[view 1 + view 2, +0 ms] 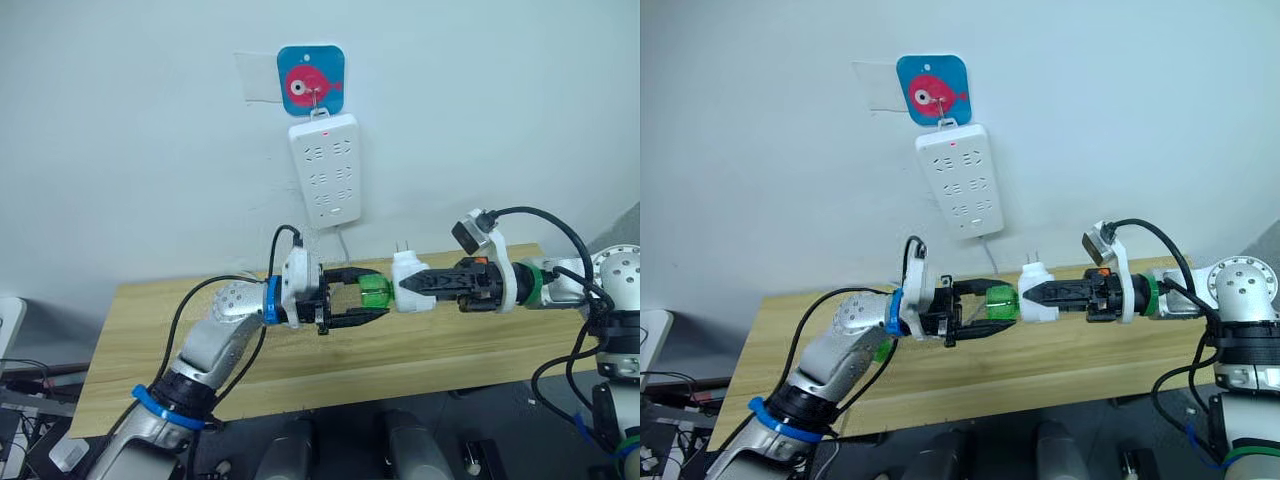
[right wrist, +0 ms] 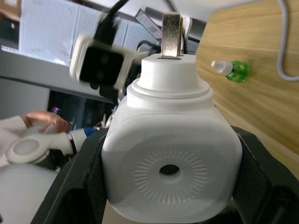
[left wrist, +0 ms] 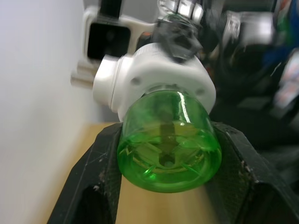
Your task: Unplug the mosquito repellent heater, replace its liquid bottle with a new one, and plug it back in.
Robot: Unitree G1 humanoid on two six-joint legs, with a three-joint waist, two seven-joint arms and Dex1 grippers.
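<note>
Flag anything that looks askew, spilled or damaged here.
Nothing looks spilled or damaged. The heater is unplugged, held by the right gripper above the table, while the left gripper clamps its green bottle. One loose green bottle stands upright on the table.

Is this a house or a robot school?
Probably a robot lab or test room, not a house. A white power strip hangs off a fish-picture hook on a bare wall above a plain wooden table, and shelves of gear and a person's hand show behind.
</note>
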